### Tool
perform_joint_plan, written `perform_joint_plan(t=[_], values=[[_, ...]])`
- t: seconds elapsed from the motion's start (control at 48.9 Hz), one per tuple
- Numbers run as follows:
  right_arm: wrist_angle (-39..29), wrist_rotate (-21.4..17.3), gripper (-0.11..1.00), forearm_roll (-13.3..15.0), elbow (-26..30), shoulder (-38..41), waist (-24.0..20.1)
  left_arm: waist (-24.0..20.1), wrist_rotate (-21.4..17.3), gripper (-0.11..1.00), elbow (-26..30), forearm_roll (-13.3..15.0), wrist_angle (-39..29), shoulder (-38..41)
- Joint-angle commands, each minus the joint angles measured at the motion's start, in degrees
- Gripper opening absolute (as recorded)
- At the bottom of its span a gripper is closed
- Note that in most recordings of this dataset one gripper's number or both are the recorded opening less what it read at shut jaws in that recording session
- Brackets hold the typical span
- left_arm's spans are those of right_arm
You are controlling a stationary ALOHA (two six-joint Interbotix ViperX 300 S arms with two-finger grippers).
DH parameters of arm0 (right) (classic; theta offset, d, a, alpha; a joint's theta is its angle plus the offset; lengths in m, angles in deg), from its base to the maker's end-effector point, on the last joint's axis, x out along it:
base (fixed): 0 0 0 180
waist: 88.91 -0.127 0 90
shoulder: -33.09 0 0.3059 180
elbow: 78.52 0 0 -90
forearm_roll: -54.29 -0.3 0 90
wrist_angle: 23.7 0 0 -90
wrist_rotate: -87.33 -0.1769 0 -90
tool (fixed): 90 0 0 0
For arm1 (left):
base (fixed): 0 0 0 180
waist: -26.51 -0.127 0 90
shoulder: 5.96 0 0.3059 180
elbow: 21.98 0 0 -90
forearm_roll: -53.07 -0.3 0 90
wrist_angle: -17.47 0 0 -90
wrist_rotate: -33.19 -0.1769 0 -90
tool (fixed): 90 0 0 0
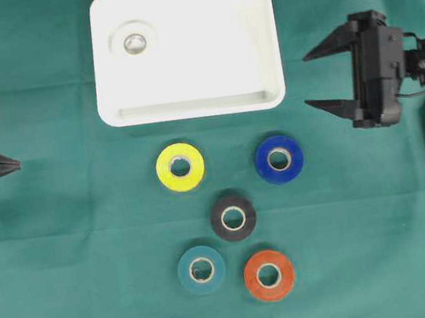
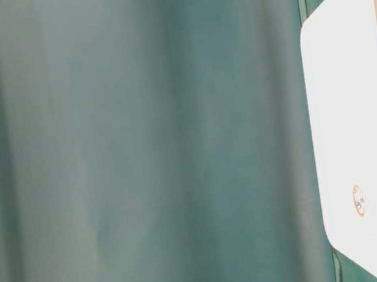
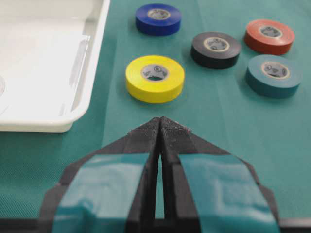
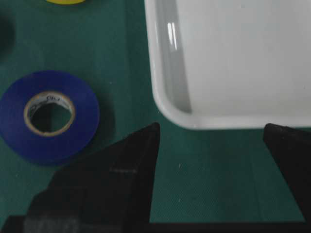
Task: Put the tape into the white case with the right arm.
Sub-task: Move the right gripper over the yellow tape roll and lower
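The right arm's matte black plastic gripper (image 1: 307, 80), at the right edge of the overhead view, has two long pointed fingers on a boxy black body, with thin black cables behind it. At the left edge of that view, the left arm's black gripper (image 1: 15, 163) ends in a sharp tip. In its wrist view, its fingers (image 3: 109, 179) carry teal-blue tape bands.

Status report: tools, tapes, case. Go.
Right tool open, empty, beside white case. Left tool shut, parked. Five tapes on cloth, one white in case; blue tape nearest right tool. Path clear.
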Motion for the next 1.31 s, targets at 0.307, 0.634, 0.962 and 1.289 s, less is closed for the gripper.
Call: perform_joint_plan(t=[0.307, 0.634, 0.962, 1.289], values=[[0.4, -0.7, 0.67, 0.2, -0.7, -0.6, -8.1, 0.1, -0.2, 0.00, 0.8, -0.1, 0.3, 0.4], [0.4, -2.2, 0.67, 0.0, -1.1, -0.6, -12.5, 0.1, -0.2, 0.00, 0.8, -0.1, 0.3, 0.4], [0.6, -2.2, 0.67, 0.0, -0.3, 0.0, -12.6, 0.2, -0.2, 0.00, 0.7, -0.1, 0.4, 0.4], [0.6, -1.9, 0.67, 0.2, 6.7, 8.6, -13.8, 0.1, -0.2, 0.00, 0.8, -0.2, 0.3, 0.4]])
